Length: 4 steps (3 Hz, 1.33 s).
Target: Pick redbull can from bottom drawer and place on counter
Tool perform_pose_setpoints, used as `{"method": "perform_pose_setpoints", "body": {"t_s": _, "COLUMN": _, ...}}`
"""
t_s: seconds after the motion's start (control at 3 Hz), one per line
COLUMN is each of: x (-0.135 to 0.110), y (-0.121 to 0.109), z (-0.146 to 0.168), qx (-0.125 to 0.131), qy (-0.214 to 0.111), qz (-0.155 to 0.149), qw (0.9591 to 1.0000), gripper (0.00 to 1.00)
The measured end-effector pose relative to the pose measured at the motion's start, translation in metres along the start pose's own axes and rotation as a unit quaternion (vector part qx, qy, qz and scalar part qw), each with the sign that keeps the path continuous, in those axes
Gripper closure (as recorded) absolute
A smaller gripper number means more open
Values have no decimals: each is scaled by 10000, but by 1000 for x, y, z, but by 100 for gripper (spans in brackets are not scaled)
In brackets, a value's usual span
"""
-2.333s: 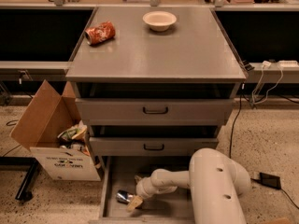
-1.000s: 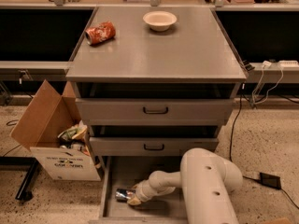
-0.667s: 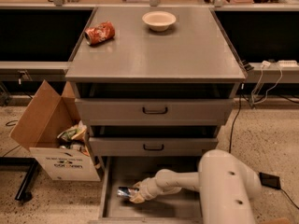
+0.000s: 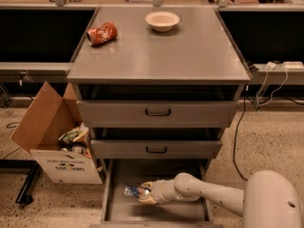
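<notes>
Reaching into the grey metal bottom drawer (image 4: 161, 211) for pickup, the gripper (image 4: 144, 193) is holding the silver-blue redbull can (image 4: 131, 190).

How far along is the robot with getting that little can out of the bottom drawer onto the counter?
Done: the bottom drawer stands open. In hand: the hand is inside it, holding the redbull can off the drawer floor. Left: lifting the can out and setting it on the counter, which holds a bowl and a red soda can.
</notes>
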State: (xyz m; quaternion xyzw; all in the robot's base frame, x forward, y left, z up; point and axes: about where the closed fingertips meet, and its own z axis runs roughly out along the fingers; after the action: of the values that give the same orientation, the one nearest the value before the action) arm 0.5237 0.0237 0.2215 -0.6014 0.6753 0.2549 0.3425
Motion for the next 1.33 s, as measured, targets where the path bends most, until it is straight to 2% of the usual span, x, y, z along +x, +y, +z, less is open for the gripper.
{"method": "perform_pose_setpoints", "body": {"t_s": 0.33, "x": 0, "y": 0, "z": 0, "qx": 1, "qy": 0, "qz": -1, "qw": 10000, "gripper": 100}}
{"method": "perform_pose_setpoints", "body": {"t_s": 0.67, "x": -36, "y": 2, "z": -34, "qx": 239, "qy": -124, "qz": -366, "qw": 9990, "gripper": 100}}
{"method": "perform_pose_setpoints", "body": {"t_s": 1.0, "x": -83, "y": 13, "z": -84, "qx": 430, "qy": -256, "qz": -794, "qw": 9956, "gripper": 100}}
{"method": "perform_pose_setpoints", "body": {"t_s": 1.33, "x": -130, "y": 25, "z": -128, "qx": 670, "qy": -167, "qz": -1156, "qw": 9909, "gripper": 100}}
